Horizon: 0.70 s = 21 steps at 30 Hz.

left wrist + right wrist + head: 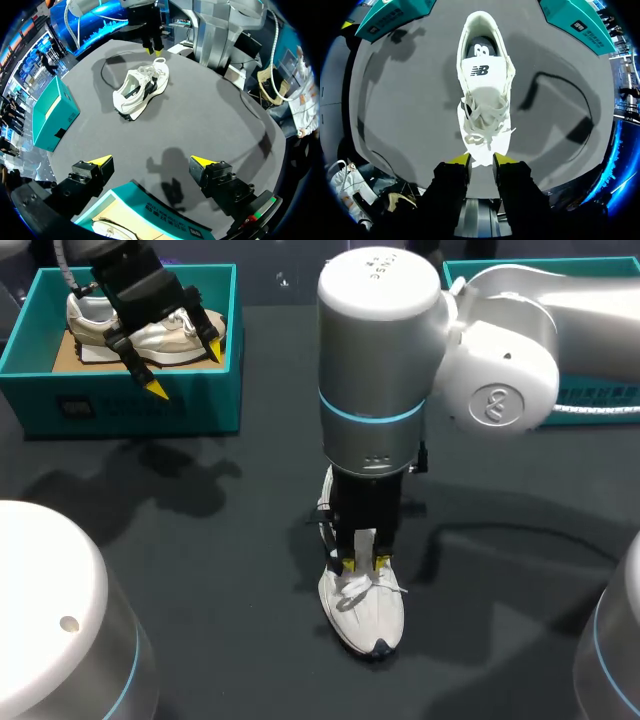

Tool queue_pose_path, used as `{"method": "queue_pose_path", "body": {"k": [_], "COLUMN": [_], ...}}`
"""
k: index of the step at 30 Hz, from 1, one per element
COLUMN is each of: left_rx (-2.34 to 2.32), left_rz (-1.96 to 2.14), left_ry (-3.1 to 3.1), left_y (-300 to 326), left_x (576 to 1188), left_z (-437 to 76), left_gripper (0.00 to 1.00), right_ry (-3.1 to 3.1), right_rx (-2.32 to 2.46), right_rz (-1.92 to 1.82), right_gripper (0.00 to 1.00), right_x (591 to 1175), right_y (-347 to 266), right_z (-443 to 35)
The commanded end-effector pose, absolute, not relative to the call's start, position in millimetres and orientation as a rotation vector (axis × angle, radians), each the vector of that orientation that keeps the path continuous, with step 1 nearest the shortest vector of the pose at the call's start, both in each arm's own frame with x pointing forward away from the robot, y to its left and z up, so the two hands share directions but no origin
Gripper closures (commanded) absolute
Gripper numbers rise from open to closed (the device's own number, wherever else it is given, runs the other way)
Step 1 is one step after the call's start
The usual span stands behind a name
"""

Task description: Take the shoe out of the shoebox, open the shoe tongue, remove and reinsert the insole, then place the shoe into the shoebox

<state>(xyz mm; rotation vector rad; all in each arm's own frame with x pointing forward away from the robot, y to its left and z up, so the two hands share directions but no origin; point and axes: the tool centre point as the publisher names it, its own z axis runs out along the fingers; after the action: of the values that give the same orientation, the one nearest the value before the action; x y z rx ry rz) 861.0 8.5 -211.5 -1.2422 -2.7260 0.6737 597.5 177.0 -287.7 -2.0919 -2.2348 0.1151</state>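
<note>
— Dark grey table (200, 570), teal shoebox (215, 390) standing on it. Where's the shoe?
— White shoe (365, 610) is out of the shoebox and well apart from it, upright on its sole. Laces (482, 112) loose, tongue (481, 75) lying flat, dark insole (479, 50) showing in the opening.
— Grippers?
— Right gripper (364, 564) just over the laces, fingers a narrow gap apart, clamping nothing. Left gripper (185, 370) above the shoebox, fingers spread wide, over a second shoe (170, 335) inside.

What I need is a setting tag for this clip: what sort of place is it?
Probably a robot demo table in an exhibition hall: dark table, teal shoebox, white shoe under the right hand.
</note>
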Motion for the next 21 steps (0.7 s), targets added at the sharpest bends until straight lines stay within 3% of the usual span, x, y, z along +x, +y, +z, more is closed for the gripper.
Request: {"method": "queue_pose_path", "body": {"k": [1, 21], "left_rx": [-1.244, -1.244], "left_rz": [0.671, 0.671], "left_ry": [-2.727, -2.727], "left_y": [9, 9], "left_x": [860, 860], "left_z": [-211, -211], "left_gripper": [0.00, 0.00], "right_ry": [-2.276, -2.407], "right_rx": [-2.069, -1.885], "right_rz": [0.117, 0.041], "right_gripper": [0.76, 0.73], "right_x": [611, 693], "right_y": [181, 181], "right_z": [-289, -340]}}
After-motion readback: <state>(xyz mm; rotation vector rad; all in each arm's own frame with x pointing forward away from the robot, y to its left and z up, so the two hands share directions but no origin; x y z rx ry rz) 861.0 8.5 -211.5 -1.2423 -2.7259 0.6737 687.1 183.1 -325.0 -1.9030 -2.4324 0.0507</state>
